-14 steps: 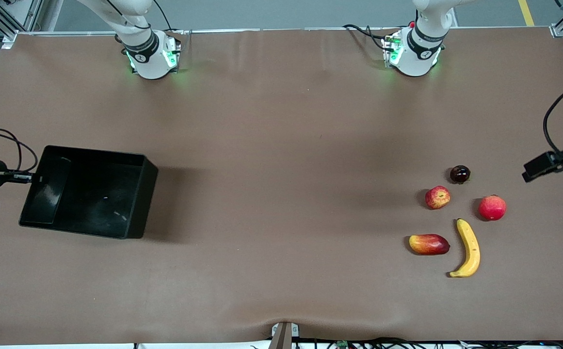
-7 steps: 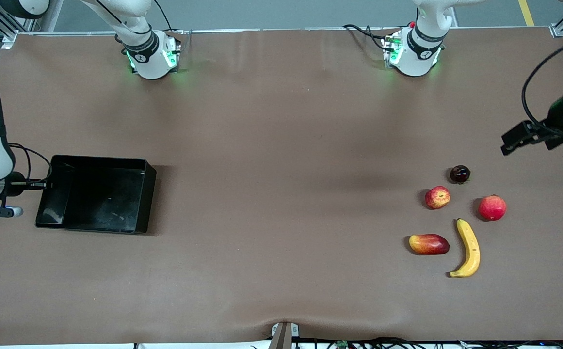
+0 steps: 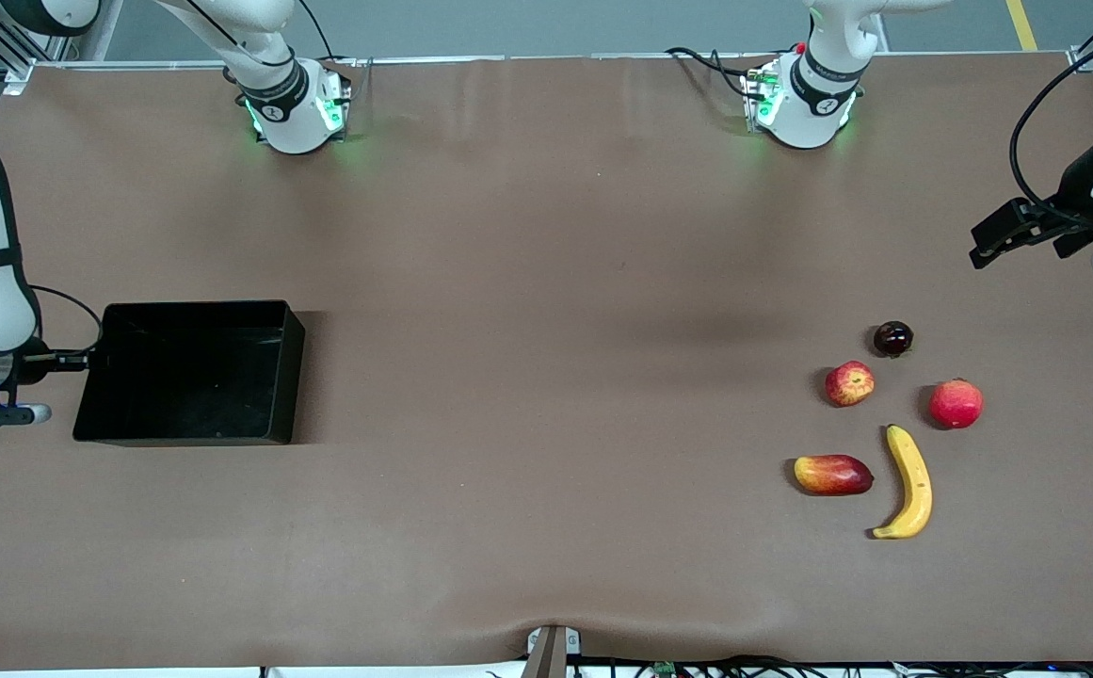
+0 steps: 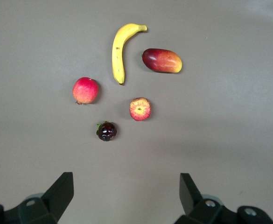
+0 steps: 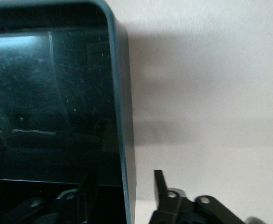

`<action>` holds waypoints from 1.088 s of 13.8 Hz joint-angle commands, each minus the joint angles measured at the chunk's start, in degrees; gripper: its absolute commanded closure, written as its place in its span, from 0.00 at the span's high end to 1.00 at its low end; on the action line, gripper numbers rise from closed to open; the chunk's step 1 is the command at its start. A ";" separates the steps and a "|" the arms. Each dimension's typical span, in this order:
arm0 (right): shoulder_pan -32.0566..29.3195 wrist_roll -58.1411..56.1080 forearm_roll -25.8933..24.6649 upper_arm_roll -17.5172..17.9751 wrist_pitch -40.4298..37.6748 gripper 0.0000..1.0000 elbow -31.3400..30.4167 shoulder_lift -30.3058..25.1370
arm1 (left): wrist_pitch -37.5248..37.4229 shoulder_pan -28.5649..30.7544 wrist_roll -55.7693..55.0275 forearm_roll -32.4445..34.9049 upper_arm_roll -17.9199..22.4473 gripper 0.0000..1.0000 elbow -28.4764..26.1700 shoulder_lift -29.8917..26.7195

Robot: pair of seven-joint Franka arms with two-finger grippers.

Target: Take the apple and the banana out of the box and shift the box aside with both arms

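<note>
The black box (image 3: 294, 377) lies flat on the table at the right arm's end. My right gripper (image 3: 85, 359) straddles its end wall (image 5: 122, 121). It is open: one finger (image 5: 87, 186) is inside the box, and the other finger (image 5: 159, 184) stands outside, apart from the wall. The yellow banana (image 3: 911, 480) and the streaked apple (image 3: 849, 383) lie at the left arm's end, also in the left wrist view: banana (image 4: 119, 51), apple (image 4: 140, 108). My left gripper (image 3: 1003, 237) hangs open and empty above the table, near the fruits.
A red-yellow mango (image 3: 832, 474) lies beside the banana. A plain red fruit (image 3: 956, 403) and a small dark fruit (image 3: 892, 338) lie near the apple. Both arm bases stand along the table's back edge.
The box has gone from tilted and raised to flat on the table, shifted slightly toward the middle. My left gripper has moved up and away from the fruits.
</note>
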 commanded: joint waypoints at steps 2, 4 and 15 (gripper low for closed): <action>0.01 -0.53 1.09 1.20 -7.43 1.00 8.87 -1.82 | 0.80 -0.29 1.02 -1.06 0.99 1.00 -1.24 -1.26; 1.40 -0.53 0.93 2.78 -13.82 1.00 17.46 -2.00 | 0.80 -0.47 0.93 -1.06 0.82 1.00 -1.15 -1.17; 19.33 22.24 -1.89 3.40 -33.00 1.00 34.56 -8.84 | -0.70 -0.03 0.67 -0.88 0.47 1.00 -1.33 -1.44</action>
